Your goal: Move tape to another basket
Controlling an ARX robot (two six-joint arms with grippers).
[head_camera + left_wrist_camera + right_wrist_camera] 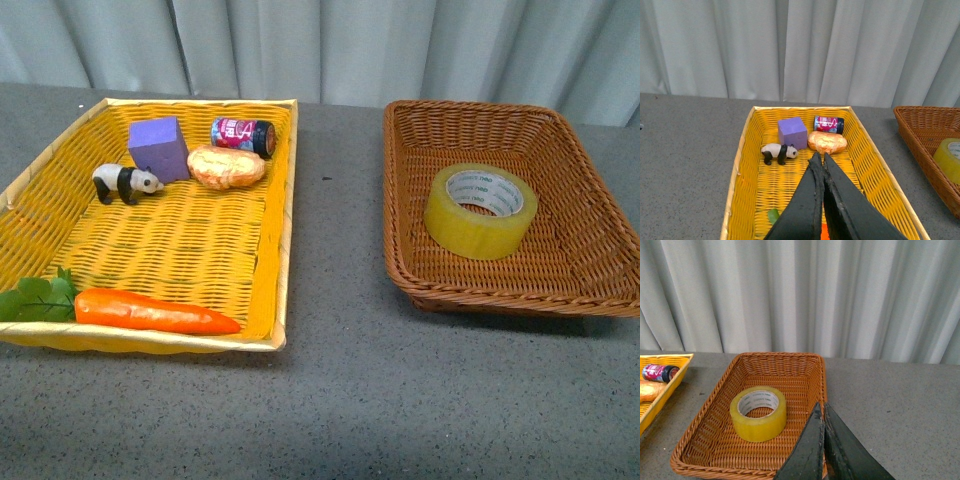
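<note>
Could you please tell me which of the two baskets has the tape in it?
The brown wicker basket, the deeper one; the tape lies flat in it, alone. The shallow yellow basket holds the other items.

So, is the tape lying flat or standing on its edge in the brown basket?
Lying flat. The tape rests on the floor of the brown basket with its core hole facing up; the white printed inner core shows from above.
</note>
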